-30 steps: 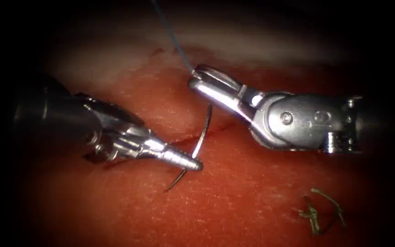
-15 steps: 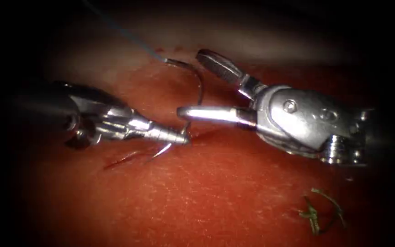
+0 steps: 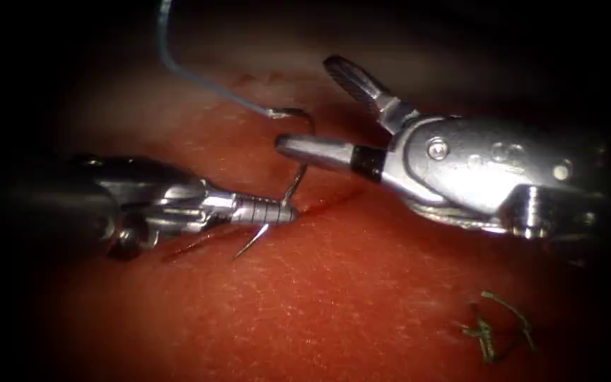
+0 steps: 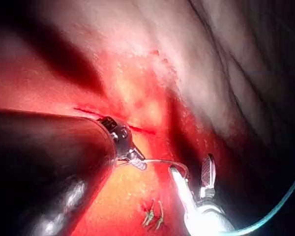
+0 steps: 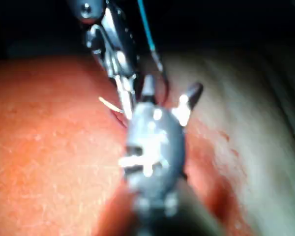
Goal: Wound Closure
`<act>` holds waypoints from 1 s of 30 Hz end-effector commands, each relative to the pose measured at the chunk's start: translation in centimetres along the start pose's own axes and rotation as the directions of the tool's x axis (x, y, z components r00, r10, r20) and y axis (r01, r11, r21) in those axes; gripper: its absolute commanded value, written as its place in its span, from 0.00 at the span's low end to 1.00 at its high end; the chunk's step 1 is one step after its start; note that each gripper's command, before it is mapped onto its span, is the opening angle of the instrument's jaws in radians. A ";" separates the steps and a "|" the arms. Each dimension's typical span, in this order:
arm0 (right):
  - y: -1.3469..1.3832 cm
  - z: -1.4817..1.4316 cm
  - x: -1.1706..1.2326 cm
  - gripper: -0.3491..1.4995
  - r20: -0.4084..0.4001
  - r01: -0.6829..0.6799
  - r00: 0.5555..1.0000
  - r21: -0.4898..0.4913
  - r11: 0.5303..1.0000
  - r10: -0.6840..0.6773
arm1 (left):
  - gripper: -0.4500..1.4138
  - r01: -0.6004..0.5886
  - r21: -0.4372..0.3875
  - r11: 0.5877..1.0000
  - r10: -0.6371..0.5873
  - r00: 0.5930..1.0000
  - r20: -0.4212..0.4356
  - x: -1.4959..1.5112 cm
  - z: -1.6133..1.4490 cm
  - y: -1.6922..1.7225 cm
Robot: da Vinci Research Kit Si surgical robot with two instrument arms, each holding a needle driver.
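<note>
The left pincer (image 3: 288, 212) was clamped on the needle (image 3: 293, 185) near its pointed end, just over the cut (image 3: 330, 201) in the tissue (image 3: 362, 297), with the needle free of it. The right pincer (image 3: 305, 106) gaped wide, holding nothing. Thread (image 3: 178, 71) trailed from the needle's tail.

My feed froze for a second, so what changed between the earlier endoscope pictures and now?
The right gripper let go of the needle's thread end and now stands open around it. The left gripper, shut on the needle near its point, carried it up and leftward, with the thread following left. The needle is free of the tissue. The cut and the thread scraps stayed put.
</note>
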 end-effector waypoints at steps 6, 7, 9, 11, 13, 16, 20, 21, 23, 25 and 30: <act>-0.15 0.08 -0.07 0.72 0.036 0.053 0.998 0.000 0.999 -0.053 | 0.05 -0.014 0.010 1.000 0.014 1.000 -0.007 -0.06 0.07 -0.06; -0.16 0.08 -0.08 0.71 0.045 0.062 0.997 0.004 0.998 -0.062 | 0.05 -0.014 0.014 1.000 0.014 1.000 -0.007 -0.06 0.06 -0.06; -0.17 0.08 -0.11 0.69 0.064 0.080 0.995 0.015 0.997 -0.080 | 0.05 -0.020 0.015 1.000 0.020 1.000 -0.009 -0.06 0.07 -0.06; -0.17 0.09 -0.16 0.64 0.091 0.088 0.992 0.035 0.996 -0.090 | 0.05 -0.031 0.023 0.999 0.031 0.999 -0.010 -0.06 0.07 -0.06; -0.17 0.10 -0.18 0.62 0.095 0.089 0.991 0.037 0.995 -0.093 | 0.05 -0.031 0.024 0.999 0.031 0.999 -0.011 -0.06 0.07 -0.06; -0.17 0.11 -0.21 0.41 0.098 0.092 0.990 0.057 0.994 -0.097 | 0.05 -0.037 0.021 0.999 0.037 0.999 -0.006 -0.06 0.07 -0.05; -0.19 0.09 -0.20 0.00 0.095 0.090 0.991 0.075 0.993 -0.097 | 0.05 -0.037 0.014 0.999 0.037 0.999 0.005 -0.07 0.09 -0.04; -0.19 0.08 -0.19 0.00 0.096 0.090 0.991 0.079 0.993 -0.097 | 0.05 -0.037 0.016 0.999 0.037 0.999 0.009 -0.08 0.09 -0.04; -0.21 0.06 -0.19 0.00 0.088 0.094 0.991 0.092 0.991 -0.102 | 0.05 -0.038 0.015 0.999 0.038 0.999 0.011 -0.09 0.10 -0.04; -0.20 0.04 -0.19 0.00 0.081 0.117 0.989 0.102 0.988 -0.126 | 0.05 -0.044 0.011 0.999 0.044 0.999 0.017 -0.09 0.09 -0.04; -0.14 -0.02 -0.21 0.00 0.073 0.136 0.987 0.109 0.985 -0.144 | 0.42 -0.103 -0.001 0.995 0.103 0.994 0.034 -0.06 0.10 -0.05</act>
